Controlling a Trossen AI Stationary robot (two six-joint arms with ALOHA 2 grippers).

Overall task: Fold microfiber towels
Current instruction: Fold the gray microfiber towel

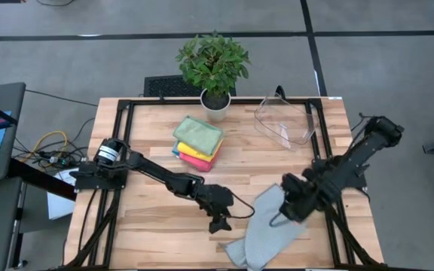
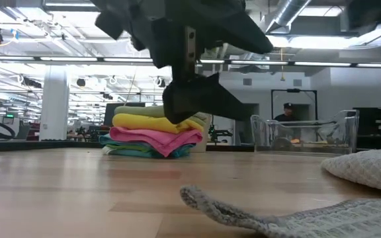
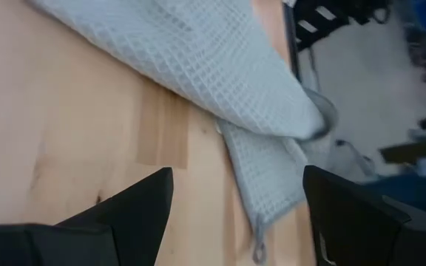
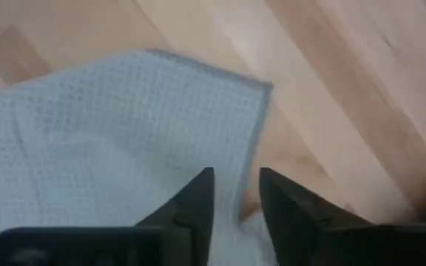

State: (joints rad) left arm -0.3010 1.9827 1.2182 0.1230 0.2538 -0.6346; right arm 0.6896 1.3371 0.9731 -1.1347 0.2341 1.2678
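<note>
High view is showing my left gripper point(image 1: 219, 222) hanging over the worktop point(image 1: 149, 218) with jaws gaping wide and empty, beside the grey towel point(image 1: 266, 229); my right gripper point(image 1: 277, 220) is hovering over its edge, jaws narrowly parted.

Bare desk point(image 1: 149, 218) lies open along the lower left and centre of the high view. The grey towel point(image 1: 266, 226) fills the lower middle-right, and the left arm point(image 1: 164, 179) slants across the middle. Towards the top stand a folded stack point(image 1: 197, 143), a plant pot point(image 1: 216, 105) and a clear bin point(image 1: 285, 120).
</note>
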